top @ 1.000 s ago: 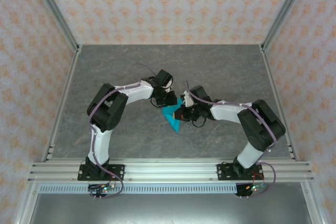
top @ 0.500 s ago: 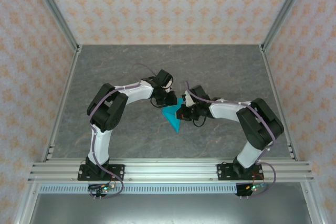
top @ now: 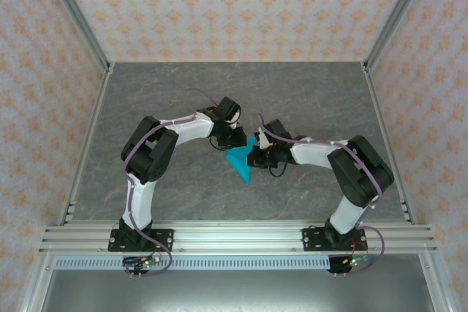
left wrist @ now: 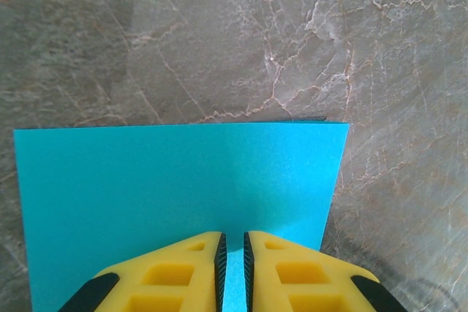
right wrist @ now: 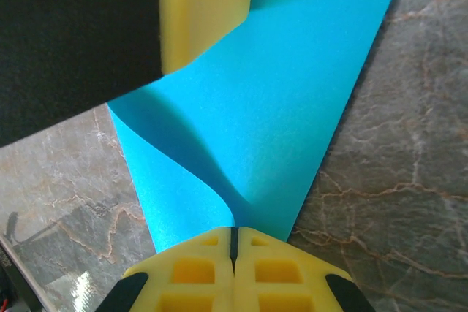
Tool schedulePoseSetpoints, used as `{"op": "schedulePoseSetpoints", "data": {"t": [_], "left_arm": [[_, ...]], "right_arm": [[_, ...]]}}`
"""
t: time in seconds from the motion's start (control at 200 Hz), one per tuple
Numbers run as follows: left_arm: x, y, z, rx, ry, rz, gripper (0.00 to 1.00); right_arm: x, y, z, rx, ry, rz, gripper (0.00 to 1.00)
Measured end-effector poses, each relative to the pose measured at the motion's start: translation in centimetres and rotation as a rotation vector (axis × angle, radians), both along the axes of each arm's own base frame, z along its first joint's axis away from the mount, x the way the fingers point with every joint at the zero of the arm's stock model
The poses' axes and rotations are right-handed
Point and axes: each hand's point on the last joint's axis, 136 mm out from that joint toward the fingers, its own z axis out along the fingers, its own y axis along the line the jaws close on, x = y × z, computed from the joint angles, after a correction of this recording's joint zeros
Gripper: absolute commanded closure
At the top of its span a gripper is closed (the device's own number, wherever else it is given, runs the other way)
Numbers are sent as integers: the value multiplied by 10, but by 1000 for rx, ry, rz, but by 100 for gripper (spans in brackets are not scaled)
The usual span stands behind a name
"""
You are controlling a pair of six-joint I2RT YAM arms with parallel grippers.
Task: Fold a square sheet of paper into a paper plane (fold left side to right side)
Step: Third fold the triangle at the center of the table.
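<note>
Folding cyan sheet [top: 240, 163] at centre of table [top: 153, 93], pinching it in near-closed left gripper [left wrist: 233, 243] and fully closed right gripper [right wrist: 234, 234]; next requiring edge alignment, creasing.

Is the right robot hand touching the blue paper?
Touching. The right wrist view shows the right gripper with jaws shut on the blue paper; the sheet runs straight into the seam between them.

Grey veined marble-look table [top: 146, 100], peach floral-patterned walls [top: 234, 5], aluminium rail [top: 234, 237] along near edge
</note>
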Motion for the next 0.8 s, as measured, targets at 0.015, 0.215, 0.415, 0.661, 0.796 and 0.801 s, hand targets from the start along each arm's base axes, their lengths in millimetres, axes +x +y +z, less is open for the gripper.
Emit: {"op": "schedulePoseSetpoints", "data": {"t": [0.015, 0.215, 0.415, 0.661, 0.796, 0.801], "left_arm": [[0, 0, 0, 0, 0, 0, 82], [0, 0, 0, 0, 0, 0, 82], [0, 0, 0, 0, 0, 0, 82], [0, 0, 0, 0, 0, 0, 82], [0, 0, 0, 0, 0, 0, 82], [0, 0, 0, 0, 0, 0, 82]], "right_arm": [[0, 0, 0, -1, 0, 0, 97], [3, 2, 1, 1, -5, -1, 97], [3, 2, -3, -7, 4, 2, 97], [3, 0, -6, -18, 8, 1, 97], [3, 0, -6, -18, 8, 1, 97], [3, 0, -6, -18, 8, 1, 97]]}}
